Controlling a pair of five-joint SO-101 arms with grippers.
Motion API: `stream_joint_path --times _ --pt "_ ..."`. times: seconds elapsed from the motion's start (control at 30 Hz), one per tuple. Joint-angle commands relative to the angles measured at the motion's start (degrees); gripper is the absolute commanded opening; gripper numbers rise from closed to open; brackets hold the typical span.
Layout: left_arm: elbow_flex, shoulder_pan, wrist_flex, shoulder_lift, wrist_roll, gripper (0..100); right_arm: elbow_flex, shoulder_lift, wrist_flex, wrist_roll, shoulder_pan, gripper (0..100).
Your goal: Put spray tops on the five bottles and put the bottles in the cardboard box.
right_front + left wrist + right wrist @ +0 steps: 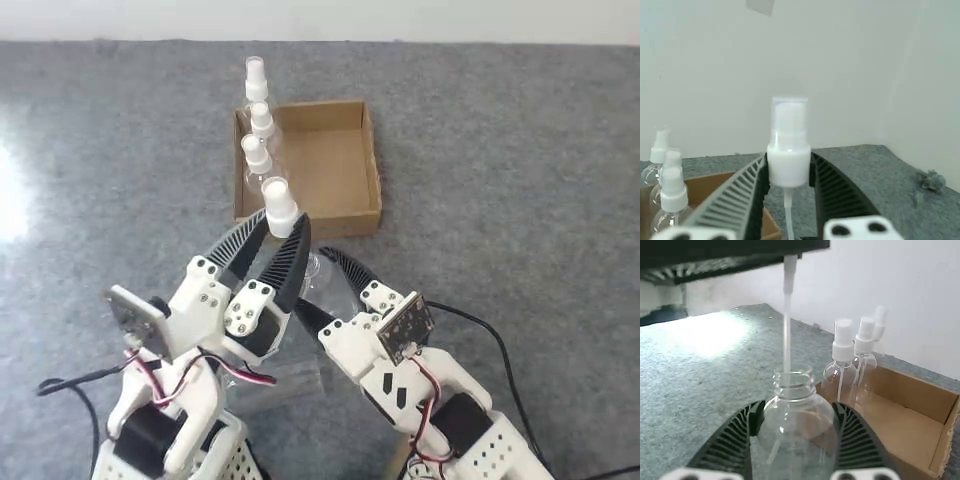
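Note:
My left gripper (pixel 280 222) is shut on a white spray top (pixel 279 205), held upright with its thin tube (pixel 786 325) hanging down. In the left wrist view the spray top (pixel 788 150) sits between the ribbed black fingers (pixel 740 195). Directly below, my right gripper (pixel 314 282) is shut on a clear open bottle (pixel 795 425), upright; the tube's lower end reaches into its neck. Beyond them lies the cardboard box (pixel 345 165), with three capped bottles (pixel 258 150) standing along its left wall. These capped bottles (pixel 852 360) show again in the right wrist view.
Grey carpet-like table surface (pixel 500 150) lies open on both sides of the box. The right half of the box floor (pixel 900 420) is bare. A black cable (pixel 490 340) runs by the right arm's base.

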State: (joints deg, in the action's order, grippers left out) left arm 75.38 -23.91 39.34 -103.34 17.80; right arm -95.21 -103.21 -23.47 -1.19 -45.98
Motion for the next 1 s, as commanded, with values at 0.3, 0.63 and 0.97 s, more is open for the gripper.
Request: stream_joint_path --times 0.3,0.63,0.97 --pt "2.86 -1.76 -1.58 -0.88 -2.29 1 -1.14 -0.75 -3.21 -0.79 3.47 2.0" --pt "3.91 -1.76 0.35 -0.97 -1.76 1 -1.14 -0.84 -1.1 -0.79 3.3 2.0" --pt "1.98 -2.29 4.13 -0.88 -5.54 2 -1.05 -0.84 1.98 -0.79 3.12 2.1"
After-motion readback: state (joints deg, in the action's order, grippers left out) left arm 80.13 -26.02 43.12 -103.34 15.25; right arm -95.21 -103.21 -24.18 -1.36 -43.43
